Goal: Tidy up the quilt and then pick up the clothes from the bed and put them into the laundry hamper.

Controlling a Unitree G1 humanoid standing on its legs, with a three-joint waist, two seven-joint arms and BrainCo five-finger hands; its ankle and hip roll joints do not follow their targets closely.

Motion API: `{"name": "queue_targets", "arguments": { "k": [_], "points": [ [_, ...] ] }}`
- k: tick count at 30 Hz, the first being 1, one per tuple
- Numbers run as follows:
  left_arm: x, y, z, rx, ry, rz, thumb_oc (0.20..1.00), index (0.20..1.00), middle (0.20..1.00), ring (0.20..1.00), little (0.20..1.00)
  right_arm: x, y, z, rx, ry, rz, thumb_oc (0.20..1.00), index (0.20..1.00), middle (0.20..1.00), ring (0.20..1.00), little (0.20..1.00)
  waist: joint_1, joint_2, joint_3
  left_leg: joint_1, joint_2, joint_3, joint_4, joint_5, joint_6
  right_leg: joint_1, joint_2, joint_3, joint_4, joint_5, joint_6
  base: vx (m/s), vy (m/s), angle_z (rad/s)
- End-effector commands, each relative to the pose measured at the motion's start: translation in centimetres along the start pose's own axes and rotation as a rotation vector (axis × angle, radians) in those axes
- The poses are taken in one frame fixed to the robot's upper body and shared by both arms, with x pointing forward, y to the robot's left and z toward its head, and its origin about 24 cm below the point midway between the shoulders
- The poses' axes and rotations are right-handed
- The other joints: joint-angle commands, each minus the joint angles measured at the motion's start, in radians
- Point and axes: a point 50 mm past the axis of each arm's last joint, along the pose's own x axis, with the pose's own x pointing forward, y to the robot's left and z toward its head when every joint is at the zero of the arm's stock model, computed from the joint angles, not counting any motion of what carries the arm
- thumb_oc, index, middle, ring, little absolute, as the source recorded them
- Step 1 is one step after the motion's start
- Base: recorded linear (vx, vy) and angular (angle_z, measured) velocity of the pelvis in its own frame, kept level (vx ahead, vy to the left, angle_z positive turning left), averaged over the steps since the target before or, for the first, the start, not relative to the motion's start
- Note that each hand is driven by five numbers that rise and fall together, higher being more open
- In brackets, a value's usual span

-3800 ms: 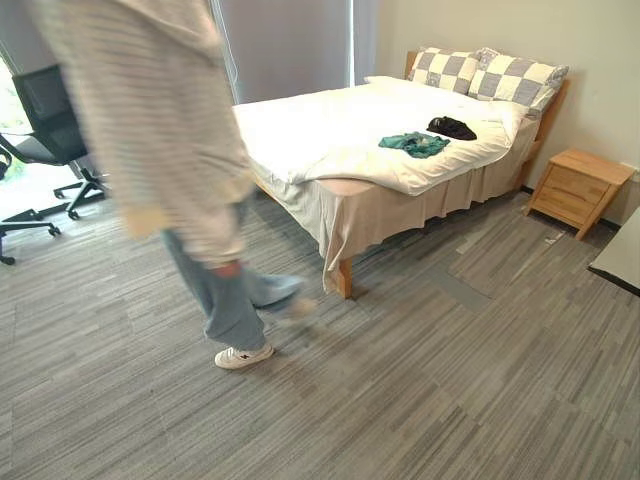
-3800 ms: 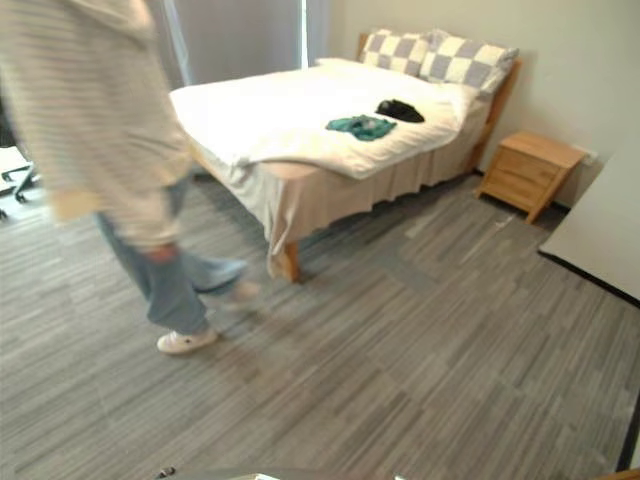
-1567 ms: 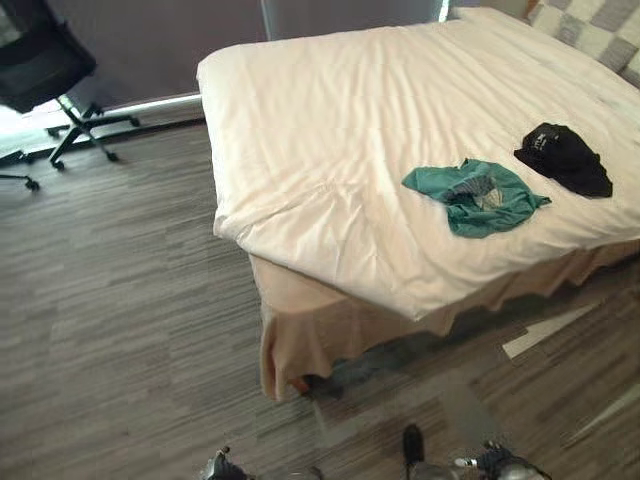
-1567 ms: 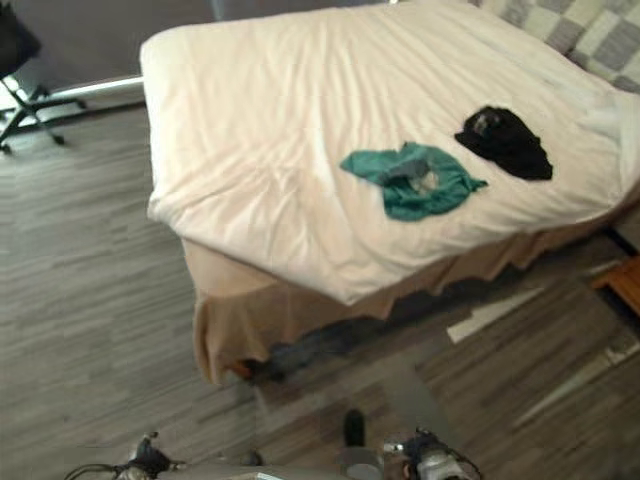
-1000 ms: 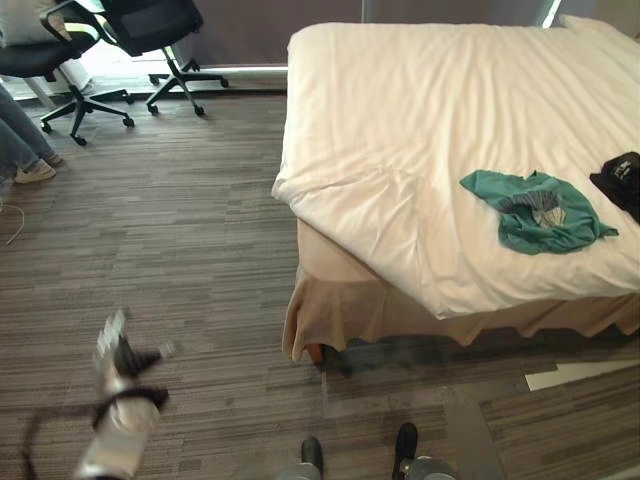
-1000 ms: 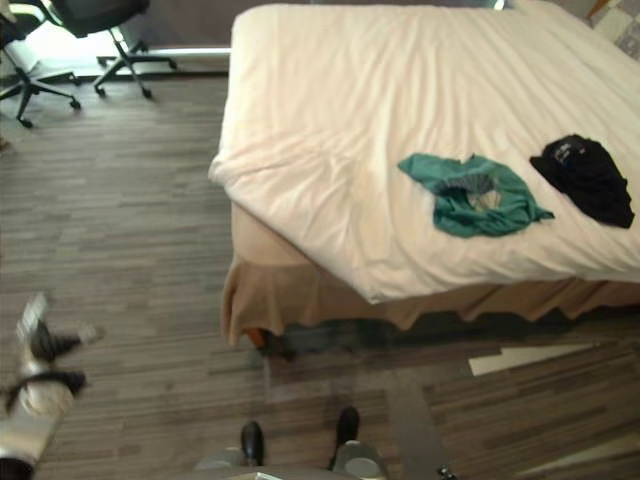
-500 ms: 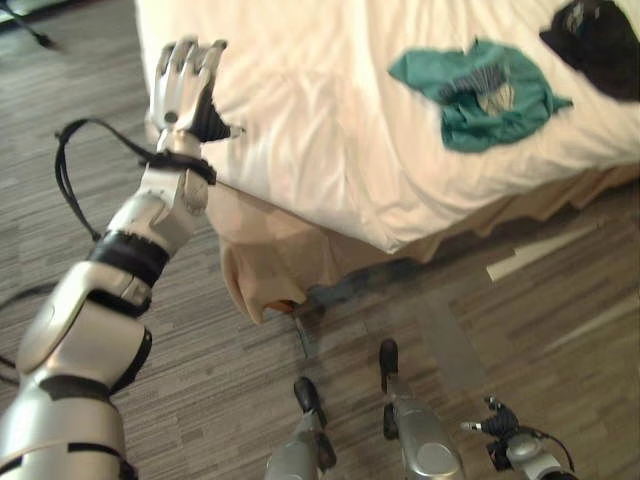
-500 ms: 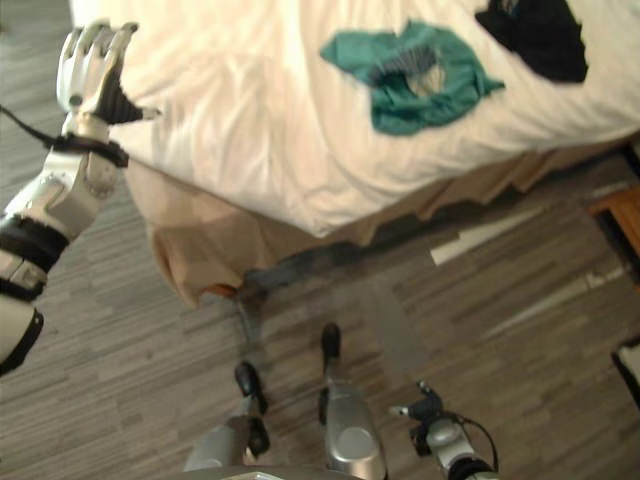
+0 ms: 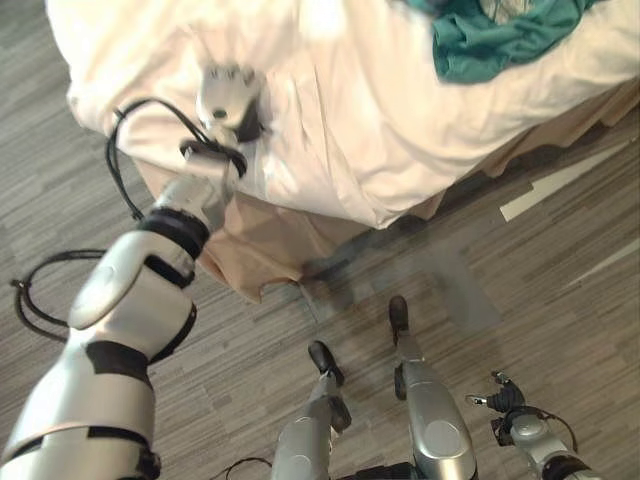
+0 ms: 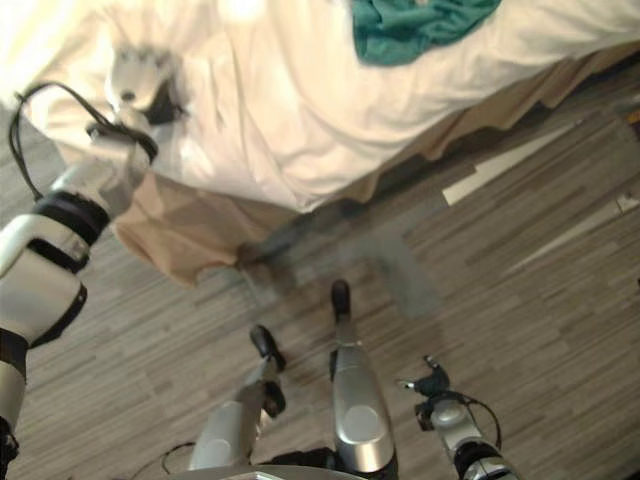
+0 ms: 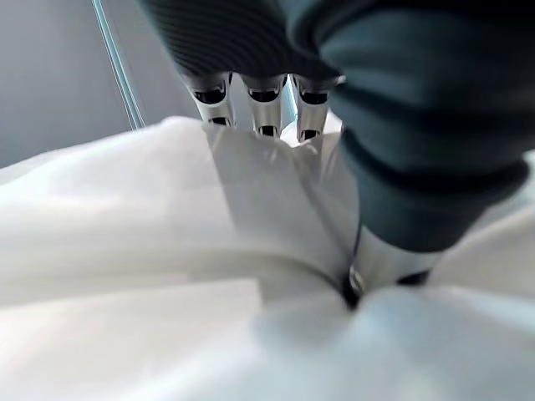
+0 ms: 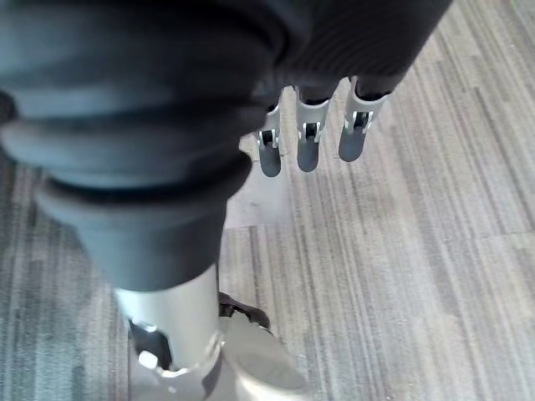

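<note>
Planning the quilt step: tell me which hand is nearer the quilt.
Left. The left hand is on the white quilt near the bed's corner; the right hand hangs low over the floor, apart from the bed.

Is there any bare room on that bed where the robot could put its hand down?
Yes: the rumpled white quilt lies bare between the left hand at its corner and the crumpled teal garment. Under the garment it is taken.
</note>
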Motion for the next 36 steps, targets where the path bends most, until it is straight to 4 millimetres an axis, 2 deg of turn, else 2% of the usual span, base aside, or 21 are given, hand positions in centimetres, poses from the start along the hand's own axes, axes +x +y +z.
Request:
{"name": "queue_targets", "arguments": {
  "k": [1,2,3,4,5,6,11,12,14,15,16,17,18,19,20,21,23,25,29,33,36],
  "points": [
    [-4.8,-7.1,-2.8,-0.021,0.083,-0.226,0.2,0.2,0.2,0.2,0.2,-0.5,-1.2,-1.0,0.044,-0.002,-0.062,1.0,1.0,1.0,1.0,1.0,0.026,0.011,-0.088,0.015,0.058,-0.042,0.086,-0.059,-0.068,-0.012,-0.087,-0.007,0.131,-0.213,0.135,0.07,0.019,-0.01],
    [-4.9,-7.1,-2.8,-0.022,0.084,-0.228,0.2,0.2,0.2,0.2,0.2,-0.5,-1.2,-1.0,0.042,-0.001,-0.062,1.0,1.0,1.0,1.0,1.0,0.024,0.012,-0.088,0.017,0.058,-0.042,0.085,-0.059,-0.069,-0.01,-0.087,-0.008,0.13,-0.212,0.135,0.14,0.028,0.03],
    [-9.1,-10.7,-4.3,-0.088,0.135,-0.325,0.2,0.2,0.2,0.2,0.2,-0.7,-2.0,0.7,0.028,-0.103,-0.079,1.0,1.0,1.0,1.0,1.0,0.037,0.015,-0.117,0.061,0.055,-0.048,0.058,-0.059,-0.069,0.038,-0.082,-0.017,0.109,-0.213,0.133,0.15,0.029,0.03],
    [-11.5,-12.1,-4.9,-0.164,0.173,-0.349,0.395,0.395,0.395,0.395,0.395,-0.9,-2.9,2.3,0.014,-0.188,-0.109,1.0,1.0,1.0,1.0,1.0,0.053,0.016,-0.135,0.082,0.054,-0.051,0.045,-0.06,-0.069,0.061,-0.08,-0.023,0.098,-0.213,0.133,0.14,0.027,0.02],
    [-11.6,-12.1,-5.0,-0.165,0.175,-0.351,0.58,0.58,0.58,0.58,0.58,-0.9,-2.9,2.2,0.011,-0.188,-0.108,1.0,1.0,1.0,1.0,1.0,0.05,0.016,-0.137,0.081,0.054,-0.051,0.044,-0.058,-0.069,0.06,-0.08,-0.023,0.096,-0.21,0.132,0.1,0.012,-0.01],
    [-14.2,-13.3,-5.6,-0.258,0.23,-0.36,1.0,1.0,1.0,1.0,1.0,-1.2,-3.6,3.1,-0.003,-0.244,-0.131,1.0,1.0,1.0,1.0,1.0,0.064,0.016,-0.151,0.1,0.053,-0.057,0.037,-0.06,-0.068,0.083,-0.079,-0.03,0.086,-0.211,0.13,0.06,0.021,0.03],
    [-25.7,-17.5,-7.8,-0.447,0.525,-0.487,1.0,1.0,1.0,1.0,1.0,-2.5,-6.9,8.6,-0.119,-0.498,-0.206,1.0,1.0,1.0,1.0,1.0,0.126,-0.004,-0.201,0.159,0.052,-0.078,0.026,-0.071,-0.062,0.172,-0.078,-0.057,0.06,-0.219,0.125,0.09,0.042,0.19],
    [-29.0,-18.4,-8.4,-0.433,0.605,-0.557,1.0,1.0,1.0,1.0,1.0,-3.1,-8.0,11.4,-0.149,-0.601,-0.225,1.0,1.0,1.0,1.0,1.0,0.155,-0.014,-0.211,0.175,0.054,-0.087,0.024,-0.076,-0.058,0.195,-0.083,-0.069,0.065,-0.226,0.125,0.05,0.05,0.24],
    [-30.6,-18.9,-8.5,-0.436,0.644,-0.597,1.0,1.0,1.0,1.0,1.0,-3.6,-8.4,12.8,-0.157,-0.659,-0.224,1.0,1.0,1.0,1.0,1.0,0.169,-0.021,-0.217,0.181,0.054,-0.092,0.022,-0.076,-0.057,0.206,-0.084,-0.076,0.068,-0.231,0.125,0.04,0.039,0.43],
    [-32.1,-19.3,-8.3,-0.459,0.694,-0.625,1.0,1.0,1.0,1.0,1.0,-4.1,-8.9,14.4,-0.169,-0.714,-0.229,0.912,0.912,0.912,0.912,0.912,0.182,-0.026,-0.222,0.179,0.053,-0.098,0.022,-0.075,-0.055,0.21,-0.086,-0.082,0.069,-0.231,0.124,0.03,0.049,0.39],
    [-33.8,-20.0,-8.1,-0.483,0.759,-0.67,1.0,1.0,1.0,1.0,1.0,-4.6,-9.3,16.0,-0.188,-0.77,-0.235,0.297,0.297,0.297,0.297,0.297,0.199,-0.033,-0.223,0.183,0.054,-0.106,0.023,-0.079,-0.053,0.22,-0.088,-0.092,0.072,-0.237,0.124,-0.01,0.048,0.32],
    [-36.4,-20.8,-7.6,-0.508,0.842,-0.735,1.0,1.0,1.0,1.0,1.0,-5.9,-9.4,19.4,-0.205,-0.888,-0.237,0.2,0.2,0.2,0.2,0.2,0.225,-0.045,-0.227,0.174,0.054,-0.123,0.026,-0.078,-0.05,0.223,-0.092,-0.109,0.077,-0.24,0.122,0.0,0.028,0.2],
    [-36.4,-20.8,-7.6,-0.508,0.842,-0.735,1.0,1.0,1.0,1.0,1.0,-5.9,-9.4,19.4,-0.205,-0.888,-0.237,0.2,0.2,0.2,0.2,0.2,0.224,-0.045,-0.228,0.173,0.054,-0.123,0.027,-0.078,-0.05,0.222,-0.092,-0.11,0.077,-0.24,0.122,-0.06,0.016,0.38],
    [-38.8,-21.7,-6.8,-0.58,0.972,-0.782,1.0,1.0,1.0,1.0,1.0,-7.3,-9.0,24.0,-0.197,-1.028,-0.232,0.2,0.2,0.2,0.2,0.2,0.263,-0.06,-0.219,0.155,0.056,-0.143,0.036,-0.078,-0.048,0.216,-0.095,-0.126,0.086,-0.245,0.121,-0.06,0.003,0.42],
    [-38.7,-21.7,-6.8,-0.581,0.973,-0.781,1.0,1.0,1.0,1.0,1.0,-7.3,-9.0,24.0,-0.197,-1.029,-0.232,0.2,0.2,0.2,0.2,0.2,0.262,-0.061,-0.221,0.151,0.055,-0.143,0.037,-0.076,-0.047,0.212,-0.096,-0.126,0.085,-0.242,0.12,-0.14,-0.023,0.29],
    [-39.5,-22.1,-6.2,-0.646,1.074,-0.755,1.0,1.0,1.0,1.0,1.0,-8.9,-8.5,28.4,-0.191,-1.14,-0.229,0.2,0.2,0.2,0.2,0.2,0.311,-0.075,-0.2,0.111,0.058,-0.173,0.051,-0.068,-0.047,0.193,-0.098,-0.146,0.097,-0.245,0.118,-0.09,-0.026,0.25],
    [-39.4,-22.2,-5.9,-0.657,1.081,-0.753,1.0,1.0,1.0,1.0,1.0,-9.6,-8.3,30.1,-0.189,-1.183,-0.231,0.2,0.2,0.2,0.2,0.2,0.326,-0.082,-0.191,0.083,0.058,-0.187,0.059,-0.061,-0.047,0.177,-0.101,-0.153,0.102,-0.244,0.115,-0.11,-0.033,0.3],
    [-38.1,-22.4,-5.5,-0.69,1.077,-0.714,1.0,1.0,1.0,1.0,1.0,-13.1,-9.1,36.3,-0.196,-1.32,-0.28,0.2,0.2,0.2,0.2,0.2,0.385,-0.091,-0.141,0.008,0.066,-0.227,0.075,-0.039,-0.054,0.128,-0.105,-0.181,0.127,-0.248,0.109,-0.17,-0.056,0.54],
    [-34.6,-22.5,-4.6,-0.693,0.956,-0.693,1.0,1.0,1.0,1.0,1.0,-15.6,-9.9,41.3,-0.157,-1.352,-0.322,0.2,0.2,0.2,0.2,0.2,0.443,-0.077,-0.081,-0.088,0.076,-0.269,0.069,0.004,-0.075,0.064,-0.113,-0.23,0.151,-0.25,0.103,-0.09,-0.032,0.5],
    [-31.8,-22.5,-3.2,-0.714,0.853,-0.67,1.0,1.0,1.0,1.0,1.0,-14.7,-9.2,42.3,-0.156,-1.281,-0.313,0.2,0.2,0.2,0.2,0.2,0.465,-0.058,-0.052,-0.155,0.079,-0.291,0.056,0.032,-0.085,0.002,-0.114,-0.252,0.175,-0.255,0.101,-0.07,-0.016,0.31],
    [-29.9,-22.6,-1.2,-0.739,0.768,-0.674,1.0,1.0,1.0,1.0,1.0,-12.1,-6.1,41.1,-0.151,-1.172,-0.221,0.2,0.2,0.2,0.2,0.2,0.477,-0.036,-0.028,-0.198,0.081,-0.299,0.043,0.049,-0.088,-0.051,-0.119,-0.267,0.211,-0.263,0.099,-0.04,0.004,0.24]
  ]
}}
